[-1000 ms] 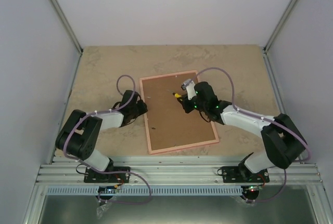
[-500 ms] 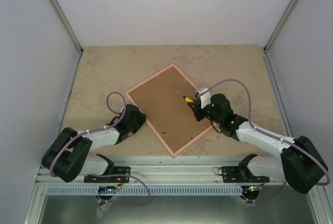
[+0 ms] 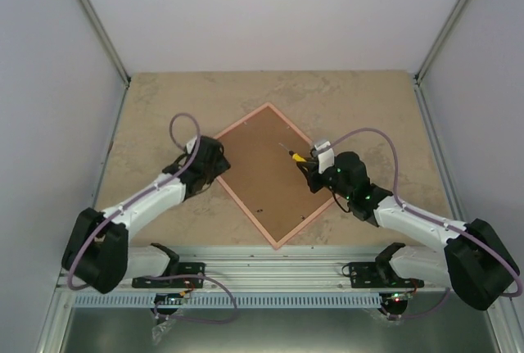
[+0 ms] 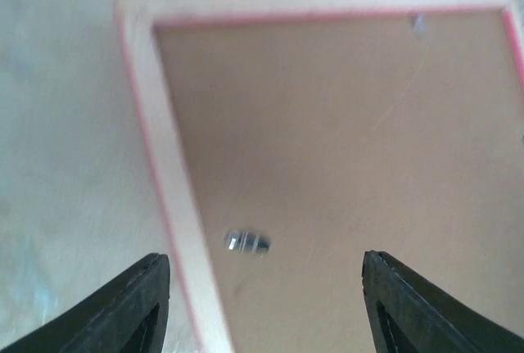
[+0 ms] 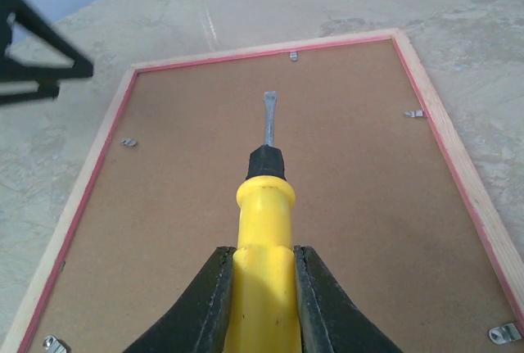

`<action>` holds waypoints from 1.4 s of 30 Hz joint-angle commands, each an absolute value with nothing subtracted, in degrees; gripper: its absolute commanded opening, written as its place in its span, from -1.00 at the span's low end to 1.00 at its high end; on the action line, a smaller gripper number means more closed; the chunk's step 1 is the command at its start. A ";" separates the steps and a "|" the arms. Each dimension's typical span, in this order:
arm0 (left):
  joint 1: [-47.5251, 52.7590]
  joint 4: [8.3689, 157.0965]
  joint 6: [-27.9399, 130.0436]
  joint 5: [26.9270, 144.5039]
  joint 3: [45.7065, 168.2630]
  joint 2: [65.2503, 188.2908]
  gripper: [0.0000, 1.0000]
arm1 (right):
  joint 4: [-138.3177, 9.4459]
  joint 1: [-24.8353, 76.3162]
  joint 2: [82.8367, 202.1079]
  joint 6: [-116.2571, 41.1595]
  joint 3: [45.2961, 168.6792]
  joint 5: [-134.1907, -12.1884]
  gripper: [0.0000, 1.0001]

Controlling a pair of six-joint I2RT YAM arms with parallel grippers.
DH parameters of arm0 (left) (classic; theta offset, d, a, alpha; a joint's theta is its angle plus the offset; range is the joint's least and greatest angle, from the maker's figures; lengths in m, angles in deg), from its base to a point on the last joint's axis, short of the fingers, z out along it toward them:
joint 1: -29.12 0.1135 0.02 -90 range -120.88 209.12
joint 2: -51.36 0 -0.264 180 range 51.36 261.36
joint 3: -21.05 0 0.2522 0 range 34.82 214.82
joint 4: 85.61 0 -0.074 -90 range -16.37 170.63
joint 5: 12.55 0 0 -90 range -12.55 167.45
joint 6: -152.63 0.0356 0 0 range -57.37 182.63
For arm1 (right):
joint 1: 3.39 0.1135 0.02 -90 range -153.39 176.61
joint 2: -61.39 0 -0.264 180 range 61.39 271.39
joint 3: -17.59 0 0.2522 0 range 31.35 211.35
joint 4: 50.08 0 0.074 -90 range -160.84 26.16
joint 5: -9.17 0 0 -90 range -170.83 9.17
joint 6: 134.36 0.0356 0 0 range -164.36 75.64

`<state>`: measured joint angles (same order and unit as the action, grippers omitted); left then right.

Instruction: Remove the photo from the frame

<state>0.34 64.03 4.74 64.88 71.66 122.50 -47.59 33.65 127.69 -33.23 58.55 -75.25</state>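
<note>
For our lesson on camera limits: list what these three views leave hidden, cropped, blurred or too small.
The photo: hidden in all views; the frame lies back up.
Metal clip: left wrist view, blurred.
Screwdriver tip touching the frame or not: right wrist view, angle; top view, too small.
Left gripper: cropped by bottom edge, left wrist view.

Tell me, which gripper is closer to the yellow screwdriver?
Right. The right gripper is shut on the yellow screwdriver, holding its tip over the brown back of the frame. The left gripper is open over the frame's opposite edge, well apart from the screwdriver.
</note>
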 commanded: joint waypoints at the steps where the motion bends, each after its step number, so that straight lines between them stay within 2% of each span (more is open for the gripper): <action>1: 4.15 58.27 25.38 65.20 81.84 129.87 0.34 | -43.65 33.44 126.12 -34.10 56.89 -75.73 -0.99; 14: 7.37 47.97 57.52 71.91 116.78 160.31 0.51 | -40.08 33.44 123.86 -35.04 53.97 -77.09 -0.99; 24: 13.98 44.93 65.45 81.67 128.83 173.30 0.51 | -39.37 33.44 125.18 -35.06 53.90 -76.83 -0.99; 35: 15.41 42.88 66.62 86.66 133.28 179.48 0.32 | -39.14 33.44 126.76 -35.40 54.20 -76.85 -0.99; 42: 15.49 41.78 65.88 87.64 133.33 179.63 -0.06 | -39.49 33.44 126.74 -35.53 54.38 -76.97 -0.99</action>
<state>15.40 44.23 65.57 85.97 132.31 178.50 -41.54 33.65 126.84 -34.54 54.29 -76.16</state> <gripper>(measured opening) 0.516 0.172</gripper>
